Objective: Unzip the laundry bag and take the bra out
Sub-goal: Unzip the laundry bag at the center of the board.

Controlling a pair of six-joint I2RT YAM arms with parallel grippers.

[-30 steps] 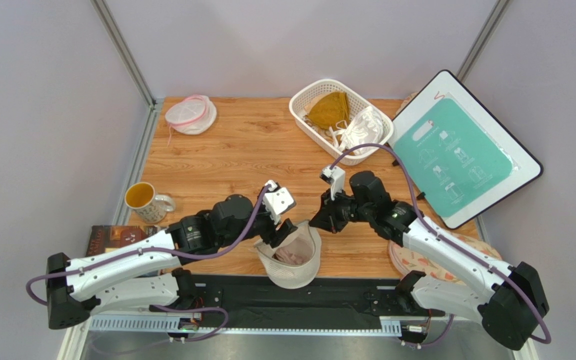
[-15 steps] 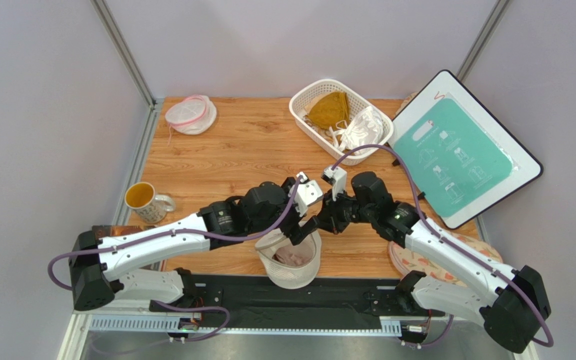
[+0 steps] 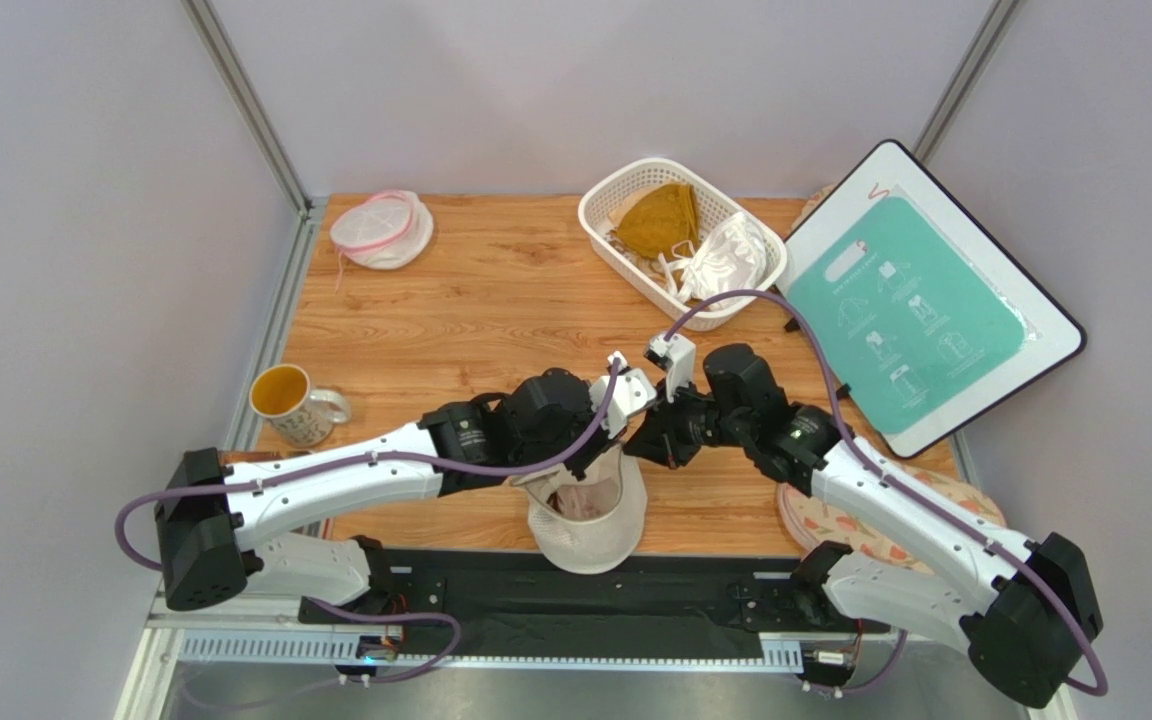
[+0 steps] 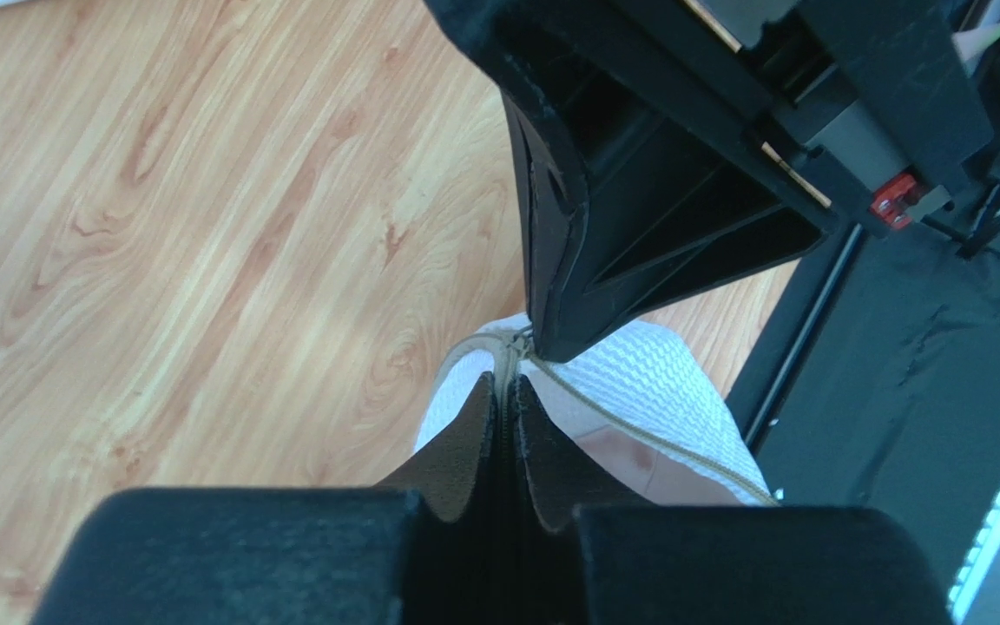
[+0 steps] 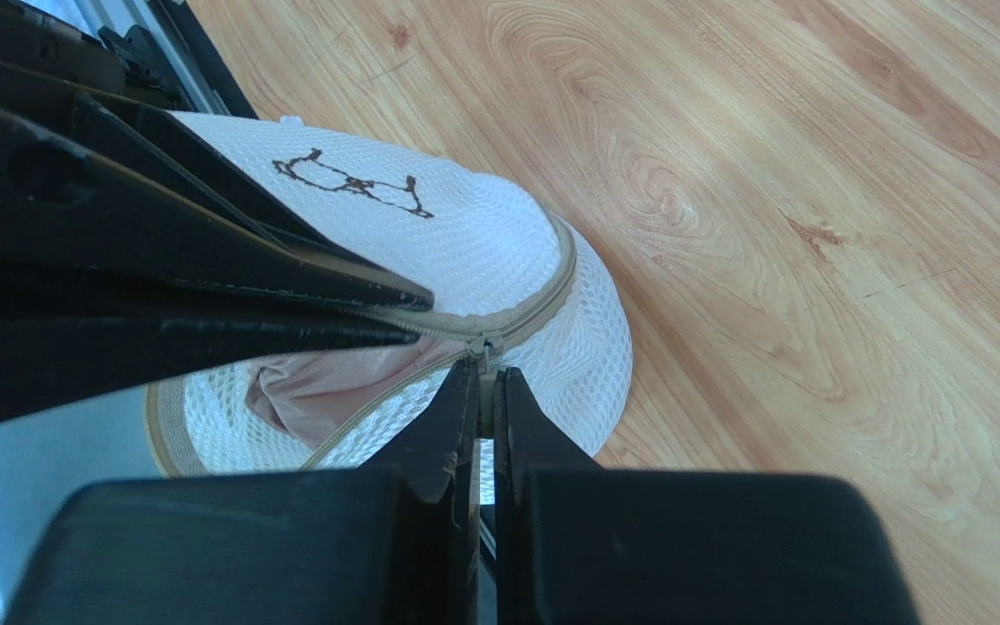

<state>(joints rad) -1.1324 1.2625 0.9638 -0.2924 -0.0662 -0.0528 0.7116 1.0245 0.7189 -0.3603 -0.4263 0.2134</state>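
**Both grippers on the zip now**

Left gripper (image 4: 503, 391) is clamped on the zip edge of the whitish mesh drum-shaped laundry bag (image 3: 593, 528), having swung in from the left over the last second. Right gripper (image 5: 486, 380) looks pinched on the small zip pull (image 5: 486, 347) right beside it. The bag's at the near edge of the wooden table (image 3: 462, 315), partly open, with the pale pink soft bra (image 5: 323, 388) showing inside. Looks braced for more unzipping.

left end effector (image 4: 505, 393) | pinched onto laundry bag (image 4: 659, 386) rim; right end effector (image 4: 550, 347) | tip meets it
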